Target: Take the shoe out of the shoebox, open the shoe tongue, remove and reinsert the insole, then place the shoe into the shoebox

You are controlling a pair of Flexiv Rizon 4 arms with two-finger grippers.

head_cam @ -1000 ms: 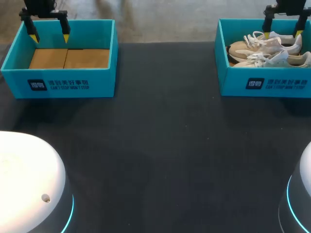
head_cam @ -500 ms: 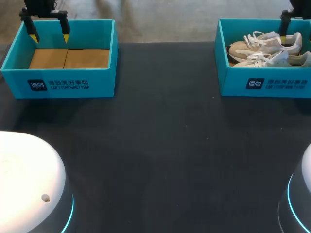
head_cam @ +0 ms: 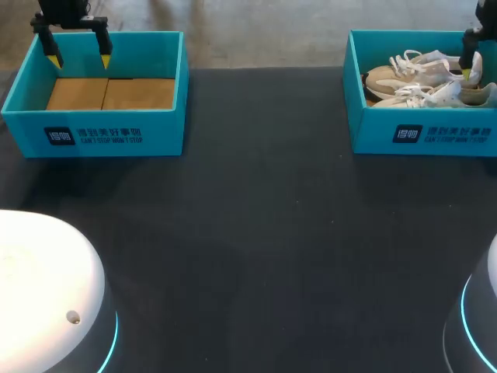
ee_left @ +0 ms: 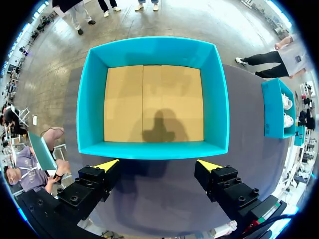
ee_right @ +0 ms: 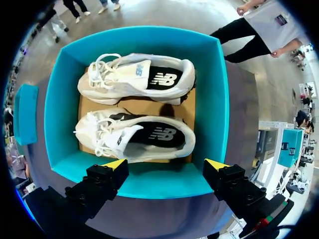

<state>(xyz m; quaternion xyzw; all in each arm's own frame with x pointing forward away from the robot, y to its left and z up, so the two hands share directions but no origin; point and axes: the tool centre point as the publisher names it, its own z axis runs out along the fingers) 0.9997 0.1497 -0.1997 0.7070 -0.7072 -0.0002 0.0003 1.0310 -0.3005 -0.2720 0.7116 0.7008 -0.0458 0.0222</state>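
Note:
Two white and beige sneakers lie side by side in the right teal shoebox (head_cam: 423,134), laces toward the table's middle. In the right wrist view one sneaker (ee_right: 134,135) lies just ahead of my right gripper (ee_right: 166,165) and the other sneaker (ee_right: 137,78) lies beyond it. That gripper hangs open above the box's wall, touching nothing. In the head view only one of its fingers (head_cam: 470,56) shows, over the shoes' heels at the right edge. My left gripper (head_cam: 78,59) hangs open over the back of the left teal box (head_cam: 93,136), with nothing between its fingers.
The left box (ee_left: 152,149) holds only a brown cardboard floor (ee_left: 153,102). Dark tabletop (head_cam: 264,217) spreads between the two boxes and toward me. The two white bases of my arms (head_cam: 46,295) stand at the near corners.
My right gripper has moved right and down over the shoes, so one finger has left the head view. The left arm has stayed still.

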